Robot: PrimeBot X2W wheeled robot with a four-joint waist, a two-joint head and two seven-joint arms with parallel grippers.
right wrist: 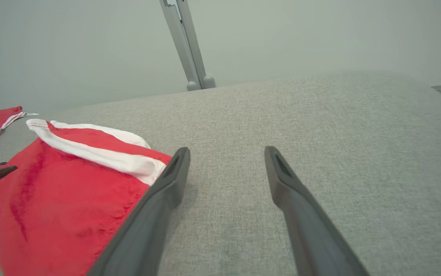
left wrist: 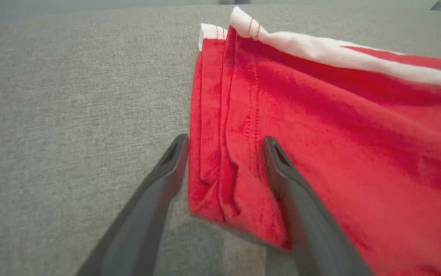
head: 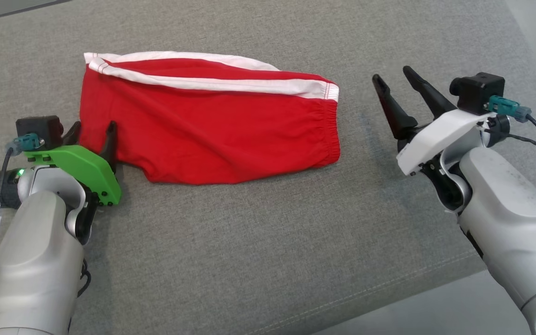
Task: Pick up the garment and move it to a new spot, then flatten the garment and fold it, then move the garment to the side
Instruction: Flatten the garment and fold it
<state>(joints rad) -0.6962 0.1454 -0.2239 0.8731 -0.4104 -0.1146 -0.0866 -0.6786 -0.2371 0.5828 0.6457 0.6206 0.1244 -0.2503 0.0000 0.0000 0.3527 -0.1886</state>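
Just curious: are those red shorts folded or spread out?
Folded: the shorts lie doubled over, both white stripes together along the far edge.

A grey fabric cushion carries red shorts with white stripes, lying flat

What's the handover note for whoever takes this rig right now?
Left gripper: jaws open, straddling the left hem edge of the shorts, nothing gripped.
Right gripper: jaws open over bare cushion, right of the waistband, clear of the cloth.
The shorts lie flat on the cushion, apparently folded once lengthwise.
Done: likely placing, flattening and a first fold.
Left: probably another fold, then moving them aside.
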